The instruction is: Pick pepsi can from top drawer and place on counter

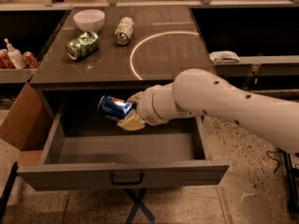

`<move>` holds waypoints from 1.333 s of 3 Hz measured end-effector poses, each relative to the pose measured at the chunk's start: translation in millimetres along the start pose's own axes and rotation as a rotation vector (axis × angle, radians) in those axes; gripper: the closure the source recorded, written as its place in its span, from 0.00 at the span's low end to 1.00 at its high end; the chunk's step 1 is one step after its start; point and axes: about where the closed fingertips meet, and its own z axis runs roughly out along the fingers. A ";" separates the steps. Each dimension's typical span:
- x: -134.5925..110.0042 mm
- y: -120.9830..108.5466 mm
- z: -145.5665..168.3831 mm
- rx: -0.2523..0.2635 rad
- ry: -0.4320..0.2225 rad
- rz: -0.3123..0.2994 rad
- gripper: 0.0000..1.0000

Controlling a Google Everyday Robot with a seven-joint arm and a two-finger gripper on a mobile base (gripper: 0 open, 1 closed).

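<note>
The pepsi can, dark blue with a red-white-blue logo, lies sideways in my gripper, which is shut on it. The gripper holds it in the air above the open top drawer, near the drawer's back left and just below the counter's front edge. The drawer is pulled out, with a dark handle on its front panel, and nothing else shows inside it. The counter is dark and glossy with a white arc line. My white arm comes in from the right.
On the counter's back left stand a white bowl, a green patterned can lying down and a pale green-and-white can lying down. A cardboard box is left of the drawer. Side shelves hold a white bottle, red cans and a white cloth.
</note>
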 end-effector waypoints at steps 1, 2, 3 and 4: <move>-11.2 -17.8 -7.5 0.001 -0.004 -0.015 1.00; -40.3 -56.1 -27.0 0.022 0.013 -0.073 1.00; -72.6 -104.5 -44.5 0.064 0.036 -0.123 1.00; -87.5 -144.5 -48.3 0.094 0.050 -0.131 1.00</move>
